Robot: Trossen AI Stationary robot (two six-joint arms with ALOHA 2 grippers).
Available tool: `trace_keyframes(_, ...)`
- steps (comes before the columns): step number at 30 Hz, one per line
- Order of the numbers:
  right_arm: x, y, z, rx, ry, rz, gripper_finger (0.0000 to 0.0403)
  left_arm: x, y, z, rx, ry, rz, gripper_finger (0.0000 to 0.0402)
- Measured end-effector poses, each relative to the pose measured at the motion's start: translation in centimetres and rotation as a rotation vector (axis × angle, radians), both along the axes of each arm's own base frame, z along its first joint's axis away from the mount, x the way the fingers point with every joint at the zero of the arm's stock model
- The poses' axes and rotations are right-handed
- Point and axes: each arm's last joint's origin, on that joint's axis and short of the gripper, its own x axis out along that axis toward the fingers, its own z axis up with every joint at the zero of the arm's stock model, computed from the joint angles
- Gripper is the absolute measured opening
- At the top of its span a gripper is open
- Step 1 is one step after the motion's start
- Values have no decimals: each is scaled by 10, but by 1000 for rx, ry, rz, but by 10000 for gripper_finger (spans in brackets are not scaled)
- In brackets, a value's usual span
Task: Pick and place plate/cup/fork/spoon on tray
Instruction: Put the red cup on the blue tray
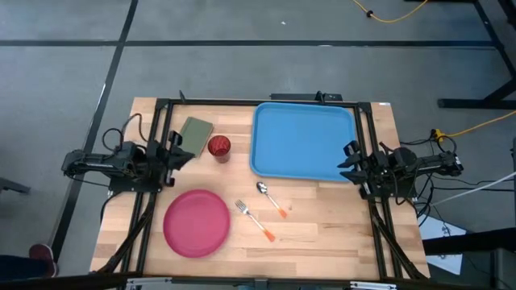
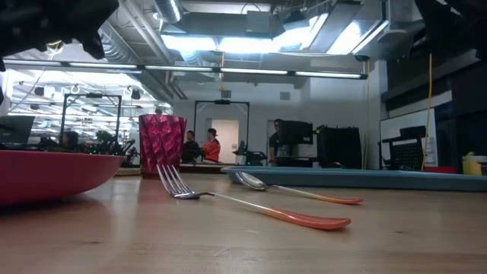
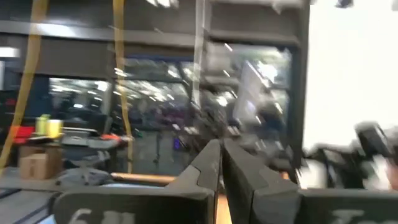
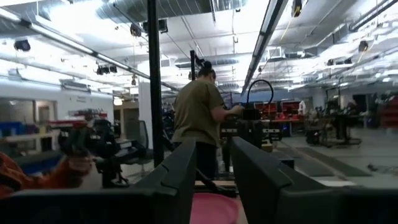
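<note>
The pink-red plate (image 1: 197,223) lies flat at the table's near left and also shows in the low view (image 2: 46,173). The red cup (image 1: 219,147) stands upright behind it, left of the light-blue tray (image 1: 302,139), which lies at the far right. The spoon (image 1: 272,199) and the fork (image 1: 255,221) lie flat side by side in front of the tray, orange handles toward the near right. My left gripper (image 1: 179,153) hangs shut and empty left of the cup. My right gripper (image 1: 345,163) hangs open and empty over the tray's right edge.
A small olive-green pad (image 1: 196,134) lies at the far left beside the cup. Bare wood shows at the near right (image 1: 339,234). The arms' frame rails run along both table sides. A person (image 4: 199,115) stands in the room beyond the table.
</note>
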Motion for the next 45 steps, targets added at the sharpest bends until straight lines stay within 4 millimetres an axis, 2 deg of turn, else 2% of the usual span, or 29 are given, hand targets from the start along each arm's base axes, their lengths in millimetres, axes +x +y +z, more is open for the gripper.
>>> trace_keyframes(3, 1, -1, -1, -8, 13, -48, 108, 1, 2, 3, -71, -34, 42, 11)
trace_keyframes(9, 3, -4, -6, 26, 76, -161, 108, 16, 4, 13, -101, 59, 141, 11)
trace_keyframes(18, 5, -7, -12, 44, 136, -251, 108, 67, 5, 52, -1, 288, 286, 11)
trace_keyframes(21, 5, -7, -13, 40, 148, -251, 108, 83, 6, 60, 49, 432, 353, 11)
trace_keyframes(26, 5, -7, -13, 38, 154, -251, 108, 103, 8, 64, 82, 650, 465, 11)
trace_keyframes(33, 5, -7, -13, 38, 155, -250, 108, 128, 3, 63, 98, 688, 310, 11)
trace_keyframes(37, 5, -7, -13, 37, 155, -250, 108, 146, 3, 64, 27, 742, 320, 12)
trace_keyframes(40, 5, -7, -13, 37, 155, -250, 108, 154, 5, 60, 0, 893, 424, 12)
trace_keyframes(45, 5, -7, -13, 38, 155, -250, 108, 165, 15, 77, 39, 984, 620, 12)
